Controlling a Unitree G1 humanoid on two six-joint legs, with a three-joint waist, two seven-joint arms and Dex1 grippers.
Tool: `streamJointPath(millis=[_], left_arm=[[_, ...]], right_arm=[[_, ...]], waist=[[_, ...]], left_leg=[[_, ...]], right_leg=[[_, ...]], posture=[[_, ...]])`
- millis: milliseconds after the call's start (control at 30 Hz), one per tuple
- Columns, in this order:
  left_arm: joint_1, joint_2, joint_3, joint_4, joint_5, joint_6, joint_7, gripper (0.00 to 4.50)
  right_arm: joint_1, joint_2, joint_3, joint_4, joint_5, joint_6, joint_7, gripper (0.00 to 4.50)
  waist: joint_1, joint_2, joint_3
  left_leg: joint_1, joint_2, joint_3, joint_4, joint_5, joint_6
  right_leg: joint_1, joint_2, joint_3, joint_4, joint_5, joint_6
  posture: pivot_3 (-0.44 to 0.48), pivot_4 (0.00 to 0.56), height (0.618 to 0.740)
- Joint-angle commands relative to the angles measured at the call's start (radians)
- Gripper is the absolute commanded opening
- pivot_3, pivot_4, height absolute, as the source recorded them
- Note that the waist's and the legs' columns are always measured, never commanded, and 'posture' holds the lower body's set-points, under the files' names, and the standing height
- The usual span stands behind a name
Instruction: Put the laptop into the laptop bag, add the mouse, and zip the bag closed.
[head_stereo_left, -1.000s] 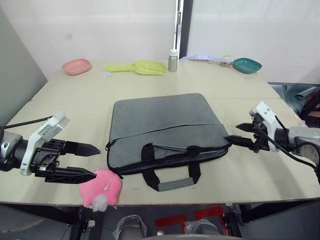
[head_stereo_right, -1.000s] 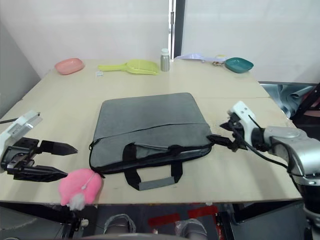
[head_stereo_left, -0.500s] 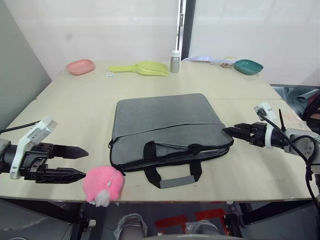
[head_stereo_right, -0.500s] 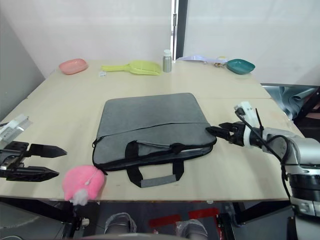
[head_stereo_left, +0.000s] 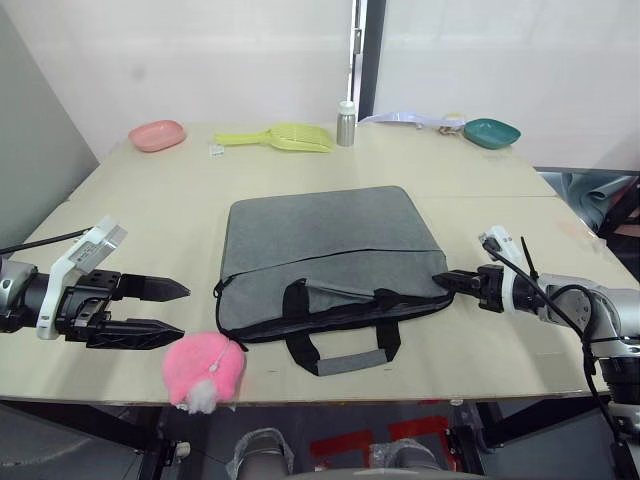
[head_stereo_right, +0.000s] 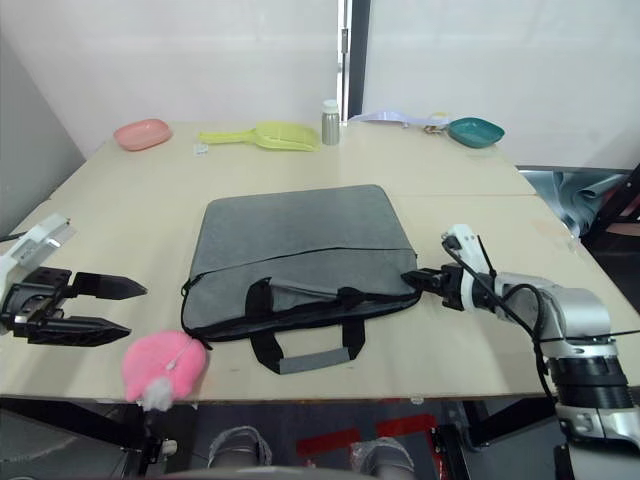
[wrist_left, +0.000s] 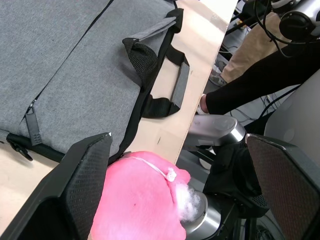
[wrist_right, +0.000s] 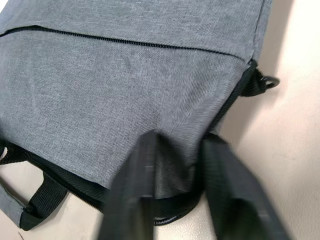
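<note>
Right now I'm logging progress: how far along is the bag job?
No laptop or mouse lies on the table, so both look packed. The right gripper is at the laptop bag's right front corner, closing on the corner itself. The left gripper hovers open near the pink plush.

A fluffy pink plush toy (head_stereo_left: 204, 368) lies at the lower left, on the near edge of the beige wooden table (head_stereo_left: 150, 220). Along the top sit a pink oval dish (head_stereo_left: 156, 135), a yellow plastic scoop (head_stereo_left: 280, 137), a small metal bottle (head_stereo_left: 346, 123) and a teal bowl (head_stereo_left: 491, 132).
</note>
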Motion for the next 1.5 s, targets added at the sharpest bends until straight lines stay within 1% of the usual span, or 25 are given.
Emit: streamJointPath(millis=[33, 133, 200, 300, 367, 467, 600, 767, 833, 900, 1033, 1167, 1300, 1400, 1433, 1467, 1500], left_arm=[[-0.053, -0.041, 0.068, -0.055, -0.070, 0.007, 0.058, 4.50], [-0.096, -0.094, 0.146, -0.066, -0.186, 0.083, 0.133, 4.50], [-0.104, -0.107, 0.176, -0.079, -0.244, 0.125, 0.159, 4.50], [-0.064, -0.101, 0.195, -0.102, -0.250, 0.137, 0.152, 4.50], [-0.028, -0.092, 0.202, -0.104, -0.231, 0.129, 0.132, 4.50], [0.053, -0.073, 0.208, -0.083, -0.161, 0.086, 0.091, 4.50], [0.132, -0.060, 0.202, 0.006, -0.055, 0.030, 0.081, 4.50], [0.171, -0.061, 0.188, 0.103, 0.046, -0.039, 0.094, 4.50], [0.183, -0.065, 0.175, 0.113, 0.078, -0.076, 0.086, 4.50], [0.178, -0.073, 0.148, 0.131, 0.123, -0.124, 0.105, 4.50], [0.127, -0.088, 0.098, 0.143, 0.153, -0.148, 0.152, 4.50], [0.111, -0.101, 0.053, 0.140, 0.192, -0.175, 0.187, 4.50], [0.108, -0.100, 0.051, 0.135, 0.172, -0.156, 0.182, 4.50], [0.112, -0.099, 0.060, 0.113, 0.144, -0.127, 0.173, 4.50], [0.112, -0.099, 0.063, 0.107, 0.135, -0.118, 0.171, 4.50], [0.114, -0.098, 0.069, 0.099, 0.123, -0.106, 0.165, 4.50], [0.116, -0.097, 0.075, 0.092, 0.114, -0.098, 0.158, 4.50]], right_arm=[[0.015, 0.012, 0.019, -0.034, 0.014, -0.009, 0.015, 0.01], [0.014, 0.023, 0.030, -0.037, 0.012, -0.010, 0.010, 0.01], [0.015, 0.032, 0.041, -0.037, 0.009, -0.012, 0.007, 0.01], [0.012, 0.043, 0.053, -0.025, -0.001, -0.014, -0.006, 0.01], [0.010, 0.052, 0.056, -0.034, 0.002, -0.009, -0.016, 0.01], [-0.003, 0.096, 0.048, -0.078, 0.037, 0.033, -0.054, 0.01], [0.007, 0.151, 0.083, -0.174, 0.058, 0.088, -0.099, 0.01], [0.022, 0.192, 0.111, -0.226, 0.063, 0.115, -0.134, 0.01], [0.021, 0.192, 0.116, -0.212, 0.054, 0.108, -0.137, 0.01], [0.015, 0.184, 0.118, -0.192, 0.042, 0.096, -0.136, 0.01], [0.002, 0.169, 0.119, -0.170, 0.031, 0.077, -0.128, 0.01], [-0.007, 0.163, 0.132, -0.165, 0.021, 0.061, -0.124, 0.01], [-0.006, 0.147, 0.160, -0.181, -0.015, -0.001, -0.116, 0.01], [-0.010, 0.137, 0.142, -0.213, -0.010, -0.042, -0.102, 0.01], [-0.013, 0.134, 0.131, -0.215, -0.010, -0.046, -0.107, 0.33], [-0.001, 0.106, 0.145, -0.250, -0.002, -0.060, -0.068, 0.69], [0.010, 0.084, 0.155, -0.278, 0.006, -0.059, -0.047, 0.92]], waist=[[0.000, 0.000, 0.000], [-0.003, 0.000, 0.000], [-0.006, 0.000, 0.000], [-0.009, 0.000, 0.000], [-0.011, 0.000, 0.000], [-0.015, 0.000, -0.001], [-0.023, 0.001, 0.000], [-0.020, 0.001, 0.000], [-0.017, 0.001, 0.000], [-0.017, 0.001, 0.000], [-0.017, 0.001, 0.000], [-0.019, 0.001, 0.000], [-0.019, 0.001, 0.000], [-0.019, 0.001, 0.000], [-0.018, 0.001, 0.000], [-0.018, 0.001, 0.000], [-0.017, 0.002, 0.001]], left_leg=[[0.000, 0.000, 0.000, 0.000, 0.000, 0.000], [-0.001, 0.000, -0.001, 0.002, 0.000, 0.000], [-0.001, 0.001, -0.001, 0.003, 0.000, 0.000], [0.000, 0.001, -0.001, 0.004, 0.000, 0.000], [0.000, 0.001, -0.001, 0.004, 0.000, 0.000], [0.002, 0.002, -0.001, 0.004, 0.000, 0.000], [0.003, 0.003, -0.001, 0.003, 0.000, -0.001], [0.004, 0.002, 0.000, 0.002, 0.000, -0.001], [0.004, 0.002, 0.000, 0.001, -0.001, -0.001], [0.004, 0.002, 0.000, 0.001, -0.001, -0.001], [0.005, 0.002, 0.000, 0.000, -0.001, -0.001], [0.005, 0.002, 0.000, 0.000, 0.000, -0.001], [0.005, 0.002, 0.001, 0.000, 0.000, -0.002], [0.005, 0.002, 0.001, 0.000, 0.000, -0.002], [0.005, 0.002, 0.001, 0.000, 0.000, -0.002], [0.005, 0.002, 0.001, 0.000, 0.000, -0.002], [0.005, 0.002, 0.001, 0.000, 0.000, -0.002]], right_leg=[[0.000, 0.000, 0.000, 0.000, 0.000, 0.000], [0.000, 0.000, 0.000, 0.001, 0.000, 0.000], [0.000, 0.001, -0.001, 0.003, 0.000, -0.001], [0.000, 0.001, 0.000, 0.004, 0.000, -0.001], [0.001, 0.001, 0.000, 0.004, 0.000, -0.001], [0.001, 0.002, 0.000, 0.004, 0.000, -0.001], [0.001, 0.003, 0.001, 0.004, 0.000, -0.001], [0.001, 0.003, 0.002, 0.003, -0.001, -0.001], [0.001, 0.003, 0.002, 0.002, -0.001, -0.001], [0.001, 0.003, 0.002, 0.001, -0.001, -0.001], [0.001, 0.003, 0.002, 0.002, -0.001, -0.001], [0.001, 0.003, 0.002, 0.002, 0.000, -0.001], [0.001, 0.003, 0.002, 0.002, 0.000, -0.001], [0.001, 0.003, 0.002, 0.002, 0.000, -0.001], [0.001, 0.003, 0.002, 0.002, 0.000, -0.001], [0.001, 0.003, 0.002, 0.002, 0.000, -0.001], [0.001, 0.003, 0.002, 0.002, 0.000, -0.001]], posture=[[0.000, 0.150, 0.740], [0.000, 0.150, 0.740], [0.000, 0.150, 0.740], [0.000, 0.150, 0.740], [0.000, 0.150, 0.740], [0.000, 0.150, 0.740], [0.000, 0.150, 0.740], [0.000, 0.150, 0.740], [0.000, 0.150, 0.740], [0.000, 0.150, 0.740], [0.000, 0.150, 0.740], [0.000, 0.150, 0.740], [0.000, 0.150, 0.740], [0.000, 0.150, 0.740], [0.000, 0.150, 0.740], [0.000, 0.150, 0.740], [0.000, 0.150, 0.740]])
